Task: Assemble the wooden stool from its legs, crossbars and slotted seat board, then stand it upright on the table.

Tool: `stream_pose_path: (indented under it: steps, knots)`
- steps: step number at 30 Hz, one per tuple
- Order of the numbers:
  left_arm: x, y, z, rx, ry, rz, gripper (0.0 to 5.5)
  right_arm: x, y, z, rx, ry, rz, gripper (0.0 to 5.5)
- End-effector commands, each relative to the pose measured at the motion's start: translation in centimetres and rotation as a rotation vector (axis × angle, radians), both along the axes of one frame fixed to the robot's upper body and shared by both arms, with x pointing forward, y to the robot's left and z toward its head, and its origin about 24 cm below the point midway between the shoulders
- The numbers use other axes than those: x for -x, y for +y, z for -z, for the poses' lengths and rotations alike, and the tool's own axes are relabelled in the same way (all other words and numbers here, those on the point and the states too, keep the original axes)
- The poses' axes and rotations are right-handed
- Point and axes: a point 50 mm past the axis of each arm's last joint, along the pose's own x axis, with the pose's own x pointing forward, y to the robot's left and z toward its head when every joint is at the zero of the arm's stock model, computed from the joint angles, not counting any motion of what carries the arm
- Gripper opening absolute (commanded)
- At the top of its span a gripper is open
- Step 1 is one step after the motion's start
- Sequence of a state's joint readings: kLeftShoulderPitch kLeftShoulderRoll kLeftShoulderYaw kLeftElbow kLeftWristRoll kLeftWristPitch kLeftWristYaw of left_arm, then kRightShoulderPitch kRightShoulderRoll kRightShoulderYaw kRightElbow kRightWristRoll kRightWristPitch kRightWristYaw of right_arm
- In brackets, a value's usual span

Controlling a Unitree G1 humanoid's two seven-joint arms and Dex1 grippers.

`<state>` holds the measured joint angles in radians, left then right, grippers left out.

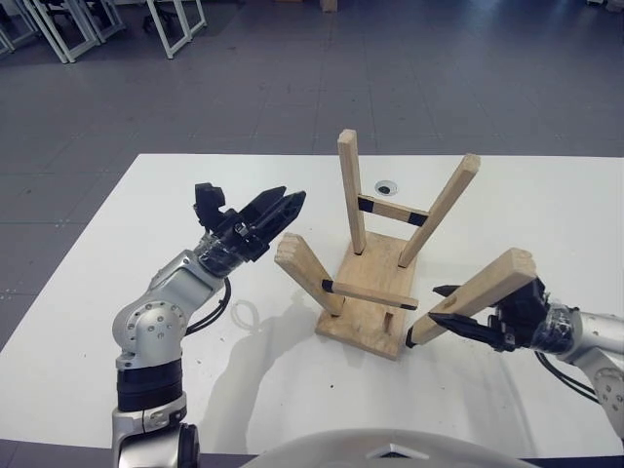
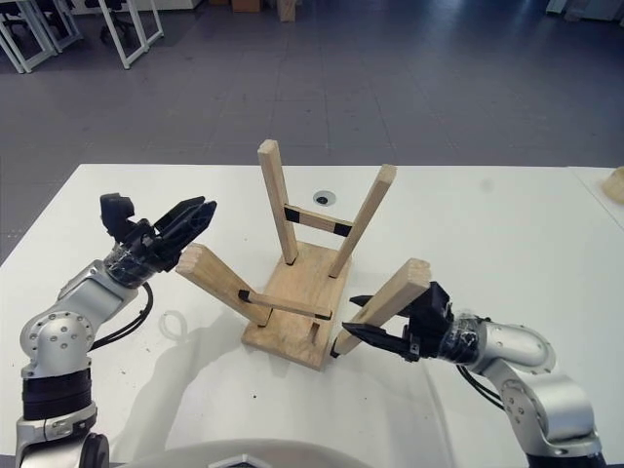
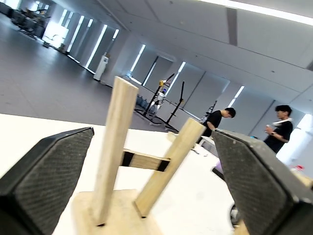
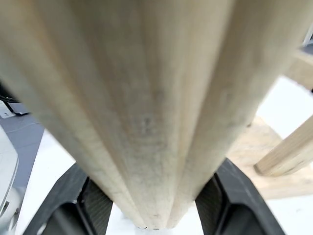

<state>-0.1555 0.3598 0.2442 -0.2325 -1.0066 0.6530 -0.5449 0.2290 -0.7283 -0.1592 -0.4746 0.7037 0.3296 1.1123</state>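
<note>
The wooden stool stands upside down mid-table, its seat board (image 1: 370,268) flat on the surface and its legs pointing up. The two far legs (image 1: 351,190) (image 1: 441,210) are joined by a crossbar (image 1: 392,210). A second crossbar (image 1: 375,294) runs from the near-left leg (image 1: 307,273) but stops short of the near-right leg (image 1: 478,292); both legs splay outward. My left gripper (image 1: 288,213) is open just left of the near-left leg's top, its pads (image 3: 54,171) wide apart and holding nothing. My right gripper (image 1: 439,304) is shut on the near-right leg (image 4: 146,107), partway up.
A round cable hole (image 1: 387,185) lies in the white table (image 1: 146,224) behind the stool. A thin ring (image 1: 239,314) rests on the table near my left arm. A wooden piece (image 2: 614,183) sits at the far right edge. Grey floor lies beyond the table.
</note>
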Motion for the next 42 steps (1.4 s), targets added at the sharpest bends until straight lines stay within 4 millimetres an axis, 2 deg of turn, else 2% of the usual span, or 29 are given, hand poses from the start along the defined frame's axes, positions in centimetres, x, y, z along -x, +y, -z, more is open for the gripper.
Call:
stream_pose_path:
  steps: [1,5,9,17,24,29,34,42]
  knots:
    - [-0.8,0.9,1.3,-0.072,0.049,-0.116,4.47,-0.1,0.9,-1.9,-0.041,-0.104,-0.042,2.04]
    - [-0.7,0.5,2.0,-0.087,0.067,-0.119,4.47,0.0,1.7,-1.4,-0.058,-0.105,-0.048,2.04]
    - [-0.9,0.1,2.0,-0.092,0.069,-0.091,4.47,0.2,1.9,0.7,-0.068,-0.085,-0.004,2.04]
    - [-0.9,0.1,1.9,-0.102,0.071,-0.072,4.47,0.6,1.9,3.3,-0.008,-0.11,0.017,2.04]
    - [-0.7,-0.1,2.0,-0.102,0.074,-0.069,4.47,0.0,1.4,2.2,0.015,-0.158,-0.003,2.04]
    - [-0.4,0.0,2.2,-0.103,0.076,-0.082,4.47,0.4,1.5,1.8,0.023,-0.158,-0.02,2.04]
    - [-0.4,-0.1,2.2,-0.103,0.076,-0.085,4.47,0.6,1.5,2.0,0.039,-0.146,-0.014,2.04]
    - [-0.6,-0.4,2.2,-0.109,0.08,-0.073,4.47,-0.5,2.6,4.2,0.189,-0.084,0.031,2.04]
